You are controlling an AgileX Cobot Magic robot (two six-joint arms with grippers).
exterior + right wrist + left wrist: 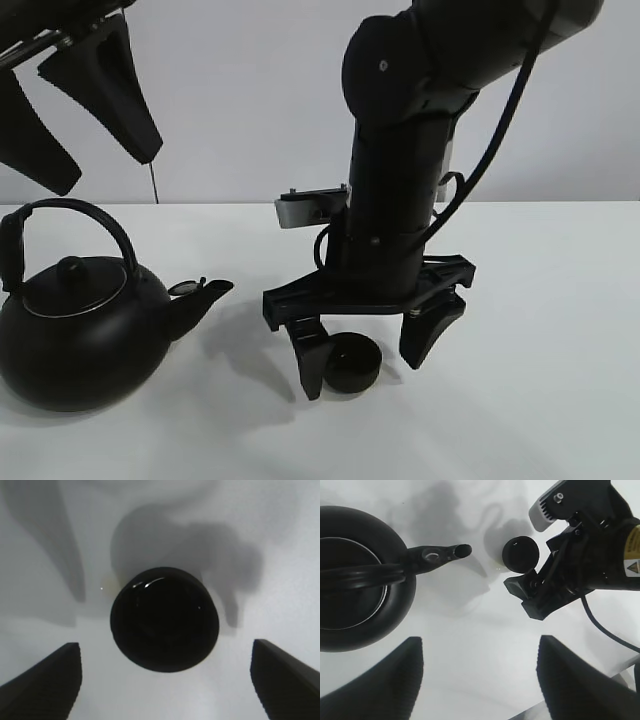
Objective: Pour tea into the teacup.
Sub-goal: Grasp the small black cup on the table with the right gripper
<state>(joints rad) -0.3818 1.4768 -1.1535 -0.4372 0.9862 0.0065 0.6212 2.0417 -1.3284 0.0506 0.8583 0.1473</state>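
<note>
Fingers (430, 330) of right gripper (362, 372) straddling teacup (352, 362) on table (540, 400), right of kettle (80, 330): could knock or tip it if closed off-centre or lifted crookedly, spilling any contents. Spread to full width, clear of cup on both sides, gripping nothing. High above kettle, left gripper (105, 170) likewise apart, empty. No stream in sight.

glossy teacup (164, 620), smooth white table (540, 400)
</note>
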